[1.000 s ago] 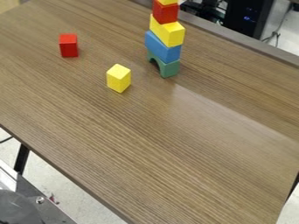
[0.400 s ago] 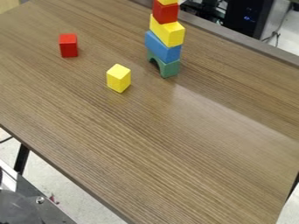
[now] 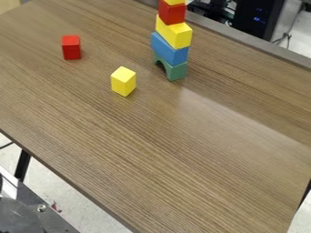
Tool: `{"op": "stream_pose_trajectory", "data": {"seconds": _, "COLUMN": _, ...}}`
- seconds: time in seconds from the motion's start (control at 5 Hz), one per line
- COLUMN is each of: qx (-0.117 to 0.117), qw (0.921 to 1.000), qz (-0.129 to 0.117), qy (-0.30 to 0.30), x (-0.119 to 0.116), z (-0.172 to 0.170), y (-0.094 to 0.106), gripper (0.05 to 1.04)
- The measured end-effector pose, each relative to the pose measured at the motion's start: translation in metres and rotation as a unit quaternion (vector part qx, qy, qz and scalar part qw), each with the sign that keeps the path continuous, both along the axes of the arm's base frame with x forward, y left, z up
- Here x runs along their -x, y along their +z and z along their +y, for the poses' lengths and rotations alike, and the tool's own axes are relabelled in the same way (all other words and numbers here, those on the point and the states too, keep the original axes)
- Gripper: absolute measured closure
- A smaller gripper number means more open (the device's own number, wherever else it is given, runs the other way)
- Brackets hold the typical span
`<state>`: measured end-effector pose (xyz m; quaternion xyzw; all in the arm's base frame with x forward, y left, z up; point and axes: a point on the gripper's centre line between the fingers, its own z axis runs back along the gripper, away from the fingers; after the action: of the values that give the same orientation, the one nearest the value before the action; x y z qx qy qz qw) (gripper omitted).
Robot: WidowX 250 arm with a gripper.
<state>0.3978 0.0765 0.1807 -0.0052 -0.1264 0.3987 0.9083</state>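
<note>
End effector: can't tell if open, closed or gripping anything. Tower of blocks toward the far side of the wooden surface (image 3: 182, 159), upright, layers a bit out of line. From the bottom up: green arch block (image 3: 176, 72), opening toward the left of the view; blue block (image 3: 169, 49) on top of that; big yellow block (image 3: 177, 36) next; then upper red block (image 3: 173, 13); then top yellow block (image 3: 175, 2), cut off by the top edge of the view.

Two loose blocks left of the tower, both directly on the surface. Loose yellow block (image 3: 123, 82) near the tower but not touching, a corner turned toward the camera. Loose red block (image 3: 72, 48) farther left and farther back, well apart from the tower.

Pale streak of reflected light across the right part of the surface. Past the far edge, behind the tower in the view: black case (image 3: 255, 18) with small blue lights, plus cables (image 3: 285, 38) to the right. Under the near left edge, black leg (image 3: 22, 166) over pale floor (image 3: 100, 207). Bottom left corner: metal frame (image 3: 57, 223) with bolt (image 3: 41, 208), dark rounded part (image 3: 18, 216) beside it.
</note>
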Motion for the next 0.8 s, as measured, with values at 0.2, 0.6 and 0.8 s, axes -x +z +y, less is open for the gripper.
{"op": "stream_pose_trajectory", "data": {"seconds": 0.2, "qx": 0.004, "qw": 0.9994, "qz": 0.023, "qy": 0.024, "x": 0.0, "z": 0.0, "y": -0.015, "gripper": 0.121}}
{"op": "stream_pose_trajectory", "data": {"seconds": 0.6, "qx": 0.012, "qw": 0.9983, "qz": 0.028, "qy": 0.049, "x": 0.004, "z": -0.001, "y": -0.029, "gripper": 0.509}}
{"op": "stream_pose_trajectory", "data": {"seconds": 0.8, "qx": 0.012, "qw": 0.9982, "qz": 0.028, "qy": 0.051, "x": 0.006, "z": 0.001, "y": -0.028, "gripper": 0.509}}
